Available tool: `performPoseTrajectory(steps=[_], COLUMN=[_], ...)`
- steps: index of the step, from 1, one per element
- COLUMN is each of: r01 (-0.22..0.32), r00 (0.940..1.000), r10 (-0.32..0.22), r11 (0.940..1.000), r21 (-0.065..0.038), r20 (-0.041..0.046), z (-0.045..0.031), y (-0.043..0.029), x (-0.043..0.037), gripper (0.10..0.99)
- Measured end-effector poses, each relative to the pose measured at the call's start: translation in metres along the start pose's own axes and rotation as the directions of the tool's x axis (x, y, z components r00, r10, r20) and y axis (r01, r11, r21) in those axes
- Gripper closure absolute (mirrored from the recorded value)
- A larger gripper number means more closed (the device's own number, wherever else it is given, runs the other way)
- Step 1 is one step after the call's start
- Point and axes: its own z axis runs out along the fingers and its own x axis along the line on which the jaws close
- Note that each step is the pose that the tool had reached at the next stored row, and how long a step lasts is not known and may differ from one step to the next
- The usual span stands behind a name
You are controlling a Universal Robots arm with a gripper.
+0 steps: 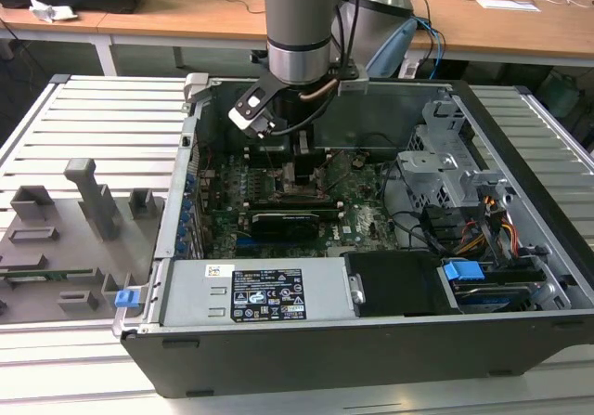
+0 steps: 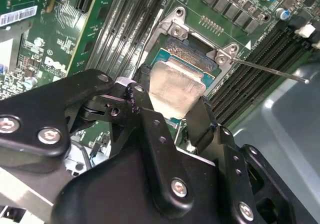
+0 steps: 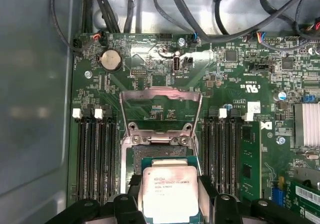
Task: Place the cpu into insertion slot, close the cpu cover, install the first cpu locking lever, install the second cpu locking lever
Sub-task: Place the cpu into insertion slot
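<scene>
My gripper is shut on the cpu, a square chip with a silver-grey top, held by two opposite edges between black fingers. In the second wrist view the cpu sits tilted directly over the open insertion slot; I cannot tell whether it touches it. The cpu cover, a thin metal frame, stands swung open on its hinge beyond the slot. One thin locking lever sticks out sideways, unlatched. In the exterior view the gripper reaches down into the open computer case over the motherboard.
Memory slots flank the socket on both sides. A long black card lies across the board nearer the power supply. A drive cage and cables fill the exterior view's right. A grey fixture tray lies outside the case.
</scene>
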Motion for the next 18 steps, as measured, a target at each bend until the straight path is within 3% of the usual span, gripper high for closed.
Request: performPoseTrajectory(steps=[18], r01=[-0.028], r00=[0.9996], r10=[0.028], r11=[0.9996], r21=[0.000], r20=[0.0024], z=[0.0211], y=[-0.0018], x=[0.0030], gripper=[0.557])
